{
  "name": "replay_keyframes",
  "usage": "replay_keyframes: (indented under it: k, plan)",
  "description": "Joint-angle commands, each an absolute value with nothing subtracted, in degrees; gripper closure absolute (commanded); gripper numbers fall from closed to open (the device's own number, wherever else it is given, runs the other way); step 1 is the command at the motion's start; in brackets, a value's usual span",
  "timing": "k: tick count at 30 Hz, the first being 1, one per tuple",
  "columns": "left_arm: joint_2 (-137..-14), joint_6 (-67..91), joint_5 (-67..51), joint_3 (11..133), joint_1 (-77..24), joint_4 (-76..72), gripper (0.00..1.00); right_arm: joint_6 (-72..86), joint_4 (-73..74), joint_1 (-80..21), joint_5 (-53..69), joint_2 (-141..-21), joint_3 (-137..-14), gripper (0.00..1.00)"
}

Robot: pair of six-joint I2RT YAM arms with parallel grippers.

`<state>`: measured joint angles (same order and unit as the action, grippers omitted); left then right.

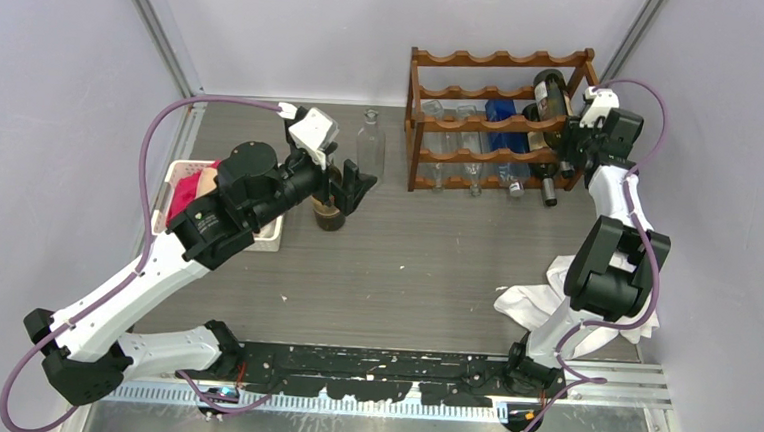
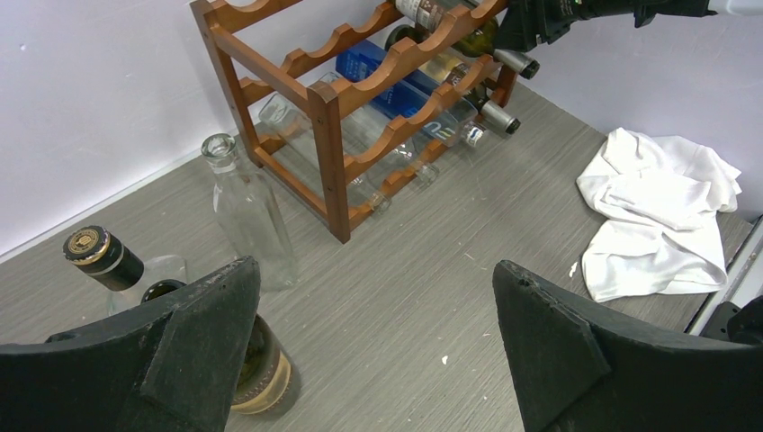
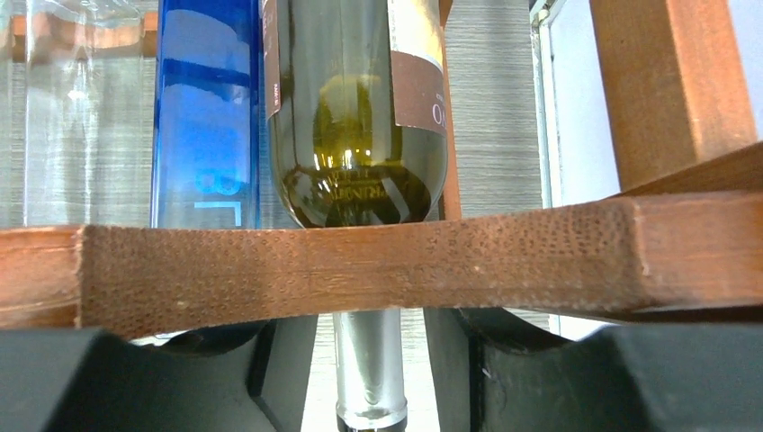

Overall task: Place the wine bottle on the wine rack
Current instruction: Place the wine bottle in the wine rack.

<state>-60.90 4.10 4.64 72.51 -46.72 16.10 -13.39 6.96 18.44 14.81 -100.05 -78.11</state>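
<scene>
The reddish-brown wine rack (image 1: 499,123) stands at the back right and holds several bottles. A green wine bottle (image 3: 360,117) with a brown label lies on a wavy rail (image 3: 360,261) beside a blue bottle (image 3: 205,117). Its silver-capped neck (image 3: 369,369) points towards me. My right gripper (image 3: 369,360) sits around that neck, open, with a gap on each side. In the left wrist view the same bottle (image 2: 475,40) lies in the middle tier. My left gripper (image 2: 373,270) hangs wide open and empty over the table, next to a dark upright bottle (image 1: 330,208).
A clear glass bottle (image 1: 369,145) stands left of the rack. A dark bottle with a gold cap (image 2: 103,256) stands by my left finger. A crumpled white cloth (image 1: 573,298) lies at the right. A white basket (image 1: 173,178) with red contents sits at the left.
</scene>
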Motion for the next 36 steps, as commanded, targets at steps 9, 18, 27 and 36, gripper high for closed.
replay_keyframes:
  k: [9,18,27,36]
  plan:
    - [-60.1,4.7,3.4,72.5,-46.3,12.0,0.00,-16.5,7.1,18.3,19.9,-89.8,-75.9,0.33]
    - [-58.2,4.7,2.5,72.1,-46.3,11.3,0.00,-18.1,22.2,19.5,27.2,-79.0,-74.0,0.28]
    - [-57.0,5.4,2.5,76.7,-46.3,16.5,0.00,-5.6,30.0,19.5,57.5,-65.5,-65.7,0.00]
    - [-53.1,12.4,11.0,80.1,-46.4,35.7,0.02,-10.4,34.9,18.6,58.4,-61.8,-59.5,0.00]
